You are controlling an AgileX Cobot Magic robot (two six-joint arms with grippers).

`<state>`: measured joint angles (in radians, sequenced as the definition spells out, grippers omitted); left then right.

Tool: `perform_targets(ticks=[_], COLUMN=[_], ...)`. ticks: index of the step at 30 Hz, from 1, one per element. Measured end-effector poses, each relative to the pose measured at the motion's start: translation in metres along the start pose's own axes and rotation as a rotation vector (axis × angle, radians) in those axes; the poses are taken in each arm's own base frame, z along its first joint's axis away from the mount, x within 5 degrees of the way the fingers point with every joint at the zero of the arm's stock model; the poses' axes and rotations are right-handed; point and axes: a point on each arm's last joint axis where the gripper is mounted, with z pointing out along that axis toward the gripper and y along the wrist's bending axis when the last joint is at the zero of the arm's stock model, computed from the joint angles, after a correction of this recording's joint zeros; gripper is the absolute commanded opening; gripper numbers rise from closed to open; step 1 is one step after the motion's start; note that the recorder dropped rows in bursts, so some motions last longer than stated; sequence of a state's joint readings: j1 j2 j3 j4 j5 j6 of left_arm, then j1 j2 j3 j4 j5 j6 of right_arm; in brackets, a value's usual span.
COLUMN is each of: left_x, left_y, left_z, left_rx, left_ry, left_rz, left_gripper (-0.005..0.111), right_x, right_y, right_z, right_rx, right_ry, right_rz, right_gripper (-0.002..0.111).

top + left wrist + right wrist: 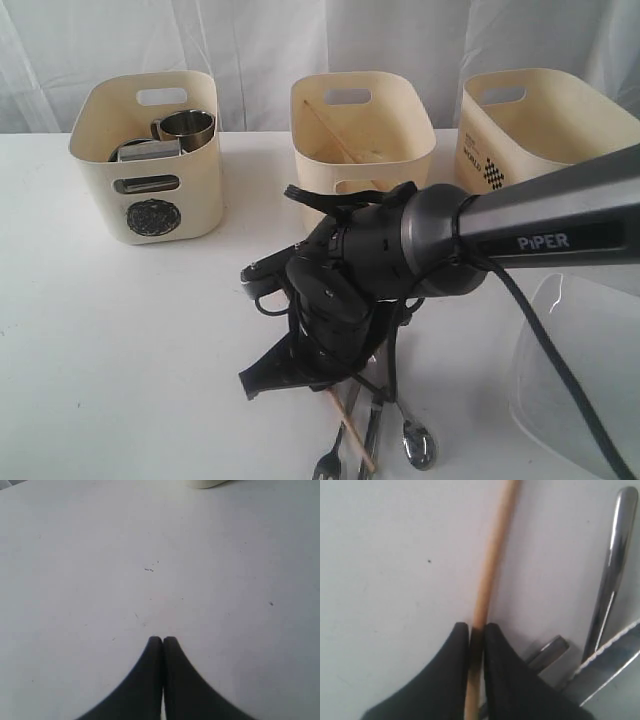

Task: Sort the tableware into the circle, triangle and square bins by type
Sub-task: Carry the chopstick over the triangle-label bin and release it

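**Right gripper [477,630] clamped on a wooden chopstick [492,555]**

Under everything spreads the white table [120,350]. The right arm [540,230], grey and marked PIPER, reaches in from the right of the exterior view, crosses the middle and bends down toward the near edge.

Three cream bins stand in a row at the back:
- the left bin [100,180] bears a round emblem;
- the middle bin [400,115] has its front partly hidden by the arm;
- the right bin [515,140] shows a chequered mark.

A white plate [545,420] lies at the near right, cut off by the frame. A steel mug [188,128] stands in the left bin, with another steel piece [145,152] just beside it. A second chopstick [335,135] leans inside the middle bin.

Below the right gripper, the cutlery lies close together on the table; a fork [328,465] and a spoon [418,445] show at the near edge. In the right wrist view, a serrated knife [615,655] and a steel handle [610,580] lie just beside the wooden chopstick.

The wooden chopstick runs straight between the right gripper's black fingers, which press on it from both sides; whether it rests on the table or is just off it I cannot tell.

The left gripper [162,640] hangs over bare table, its jaws pressed together with nothing between them.
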<state>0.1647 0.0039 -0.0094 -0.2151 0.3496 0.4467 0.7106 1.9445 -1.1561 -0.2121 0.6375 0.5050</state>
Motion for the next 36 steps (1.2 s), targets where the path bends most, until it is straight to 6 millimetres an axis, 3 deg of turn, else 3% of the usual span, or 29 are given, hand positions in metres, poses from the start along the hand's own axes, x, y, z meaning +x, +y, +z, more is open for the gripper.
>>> perform_targets(ticks=[6, 8, 13, 16, 19, 23, 27, 32, 36], left_x=[0.000, 0.000, 0.000, 0.000, 0.000, 0.000, 0.000, 0.000, 0.000], left_y=[0.000, 0.000, 0.000, 0.000, 0.000, 0.000, 0.000, 0.000, 0.000], left_z=[0.000, 0.000, 0.000, 0.000, 0.000, 0.000, 0.000, 0.000, 0.000], left_rx=[0.000, 0.000, 0.000, 0.000, 0.000, 0.000, 0.000, 0.000, 0.000], left_ry=[0.000, 0.000, 0.000, 0.000, 0.000, 0.000, 0.000, 0.000, 0.000], left_rz=[0.000, 0.000, 0.000, 0.000, 0.000, 0.000, 0.000, 0.000, 0.000], left_gripper=[0.000, 0.000, 0.000, 0.000, 0.000, 0.000, 0.000, 0.000, 0.000], right_x=[-0.006, -0.010, -0.032, -0.046, -0.060, -0.076, -0.093, -0.115, -0.127], right_y=[0.003, 0.002, -0.005, -0.018, -0.042, -0.086, -0.127, -0.153, -0.163], right_z=[-0.003, -0.020, -0.134, -0.203, -0.232, -0.229, -0.200, -0.176, -0.135], right_rx=[-0.028, -0.045, -0.169, -0.245, -0.234, -0.153, -0.086, -0.118, -0.136], right_ry=[-0.054, -0.102, -0.447, -0.762, -0.948, -1.024, -1.039, -1.218, -1.229], right_rz=[0.001, 0.007, 0.041, 0.043, 0.056, 0.131, 0.197, 0.200, 0.202], right_gripper=[0.000, 0.000, 0.000, 0.000, 0.000, 0.000, 0.000, 0.000, 0.000])
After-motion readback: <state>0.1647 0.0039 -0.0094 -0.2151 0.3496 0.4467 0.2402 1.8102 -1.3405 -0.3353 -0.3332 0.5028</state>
